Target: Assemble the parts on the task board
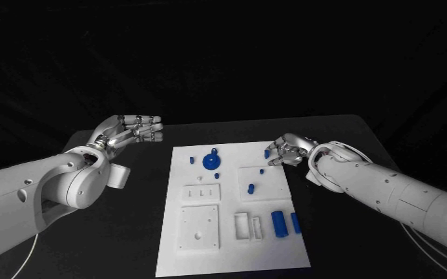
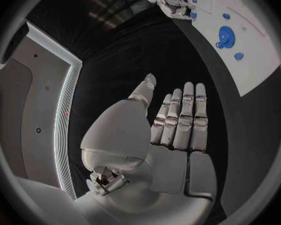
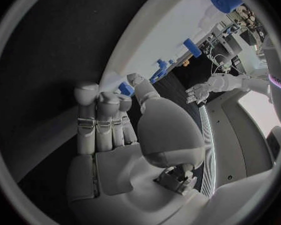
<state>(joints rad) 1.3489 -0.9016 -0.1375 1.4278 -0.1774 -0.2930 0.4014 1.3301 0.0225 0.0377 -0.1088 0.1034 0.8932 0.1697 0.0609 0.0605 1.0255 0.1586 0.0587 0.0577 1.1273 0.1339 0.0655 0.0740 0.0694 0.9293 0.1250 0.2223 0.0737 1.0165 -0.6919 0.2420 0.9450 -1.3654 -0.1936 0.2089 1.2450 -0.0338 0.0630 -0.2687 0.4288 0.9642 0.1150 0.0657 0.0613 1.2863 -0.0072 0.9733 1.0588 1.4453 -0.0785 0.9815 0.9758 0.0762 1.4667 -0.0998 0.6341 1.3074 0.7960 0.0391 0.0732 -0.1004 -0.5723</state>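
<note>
hovering off the task board, my left hand is spreading released, empty fingers. my right hand is curling over the board's far edge; i cannot tell its grasp. black table is lying beneath.

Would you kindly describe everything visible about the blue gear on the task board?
The blue gear is a small round toothed wheel of what looks like matte blue plastic, with a raised hub at its centre, seen also in the left wrist view. It lies flat near the far edge of the white task board, with smaller blue parts close around it. Neither hand touches it: the left hand hovers off the board, fingers extended, and the right hand is at the board's far right edge.
</note>
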